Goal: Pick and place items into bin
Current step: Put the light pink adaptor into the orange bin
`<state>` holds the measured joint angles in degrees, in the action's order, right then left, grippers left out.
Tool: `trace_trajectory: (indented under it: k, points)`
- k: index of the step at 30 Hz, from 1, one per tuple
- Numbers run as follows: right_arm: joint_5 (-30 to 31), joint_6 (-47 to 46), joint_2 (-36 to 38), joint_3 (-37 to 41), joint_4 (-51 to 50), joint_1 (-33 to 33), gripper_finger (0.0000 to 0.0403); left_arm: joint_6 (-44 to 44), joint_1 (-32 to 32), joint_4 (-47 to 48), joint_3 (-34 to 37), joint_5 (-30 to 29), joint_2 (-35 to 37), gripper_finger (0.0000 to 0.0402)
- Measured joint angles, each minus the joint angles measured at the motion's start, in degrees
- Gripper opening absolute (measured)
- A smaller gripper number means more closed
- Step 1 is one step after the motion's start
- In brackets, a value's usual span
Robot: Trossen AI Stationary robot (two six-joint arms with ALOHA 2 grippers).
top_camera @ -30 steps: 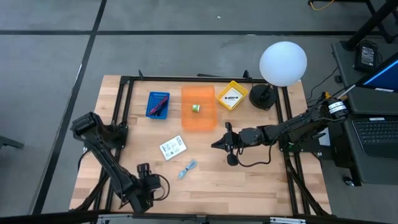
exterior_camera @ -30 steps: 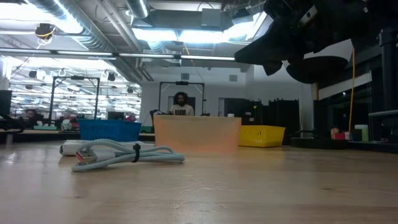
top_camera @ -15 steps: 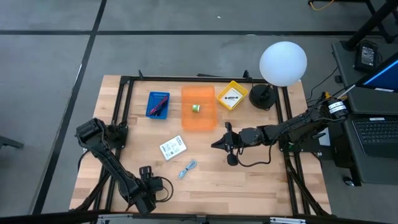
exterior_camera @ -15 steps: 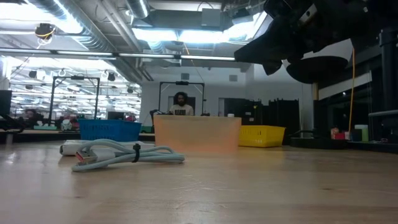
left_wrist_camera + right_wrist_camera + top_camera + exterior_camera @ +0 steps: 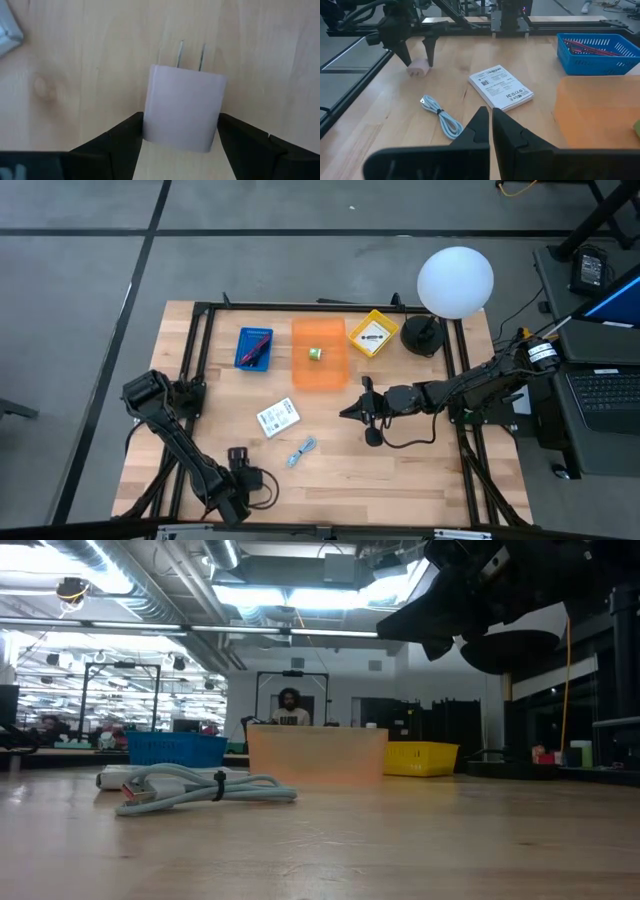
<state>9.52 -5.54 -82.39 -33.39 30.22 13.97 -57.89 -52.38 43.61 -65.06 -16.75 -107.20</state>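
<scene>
A pink cube [image 5: 182, 107] with two metal prongs lies on the table near its front left. My left gripper [image 5: 415, 54] points down over it, open, with one finger on each side of the cube. A white printed packet [image 5: 277, 417] and a coiled light-blue cord [image 5: 302, 450] lie flat mid-table. A tiny greenish cube [image 5: 315, 354] sits in the orange bin [image 5: 320, 370]. A few pens lie in the blue bin [image 5: 254, 347]. My right gripper [image 5: 491, 125] hovers shut above the table, right of centre. My left gripper comes at the pink cube from above, one finger [image 5: 125, 142] close beside each of two opposite side faces [image 5: 150, 115]. Whether the fingers touch those faces I cannot tell. The cube lies flat on the table with its prongs level.
A yellow bin [image 5: 372, 333] with a small packet stands right of the orange bin. A white globe lamp [image 5: 455, 280] on a dark base sits at the far right corner. A black frame [image 5: 200, 320] runs around the table. A person [image 5: 290, 708] sits beyond the far edge.
My left gripper has sunk a little toward the table over the pink cube and rolled slightly, then kept still. Its fingers have stayed apart.
</scene>
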Motion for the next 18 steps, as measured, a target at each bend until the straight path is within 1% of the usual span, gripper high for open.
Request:
trace_trajectory:
  k: [3, 9, 11, 16, 18]
  points:
    - [0.00, 0.00, 0.00, 0.00, -0.01, -0.02, 0.0005, 2.27, 0.02, -0.28, 0.00, -0.22, 0.00, 0.0248]
    - [0.00, 0.00, 0.00, -0.01, -0.02, 0.00, 0.0005, 2.39, 0.04, -0.43, 0.00, -0.23, 0.00, 0.0245]
    - [0.00, 0.00, 0.00, -0.01, -0.02, -0.01, 0.0005, 3.23, 0.04, -0.59, 0.00, -0.22, -0.02, 0.0235]
    - [0.00, 0.02, 0.00, -0.02, -0.02, -0.01, 0.0005, 5.04, 0.07, -0.79, 0.00, -0.25, -0.02, 0.0194]
    - [0.00, 0.03, 0.00, -0.02, -0.02, -0.02, 0.0005, 5.11, 0.08, -0.79, 0.00, -0.28, -0.02, 0.0191]
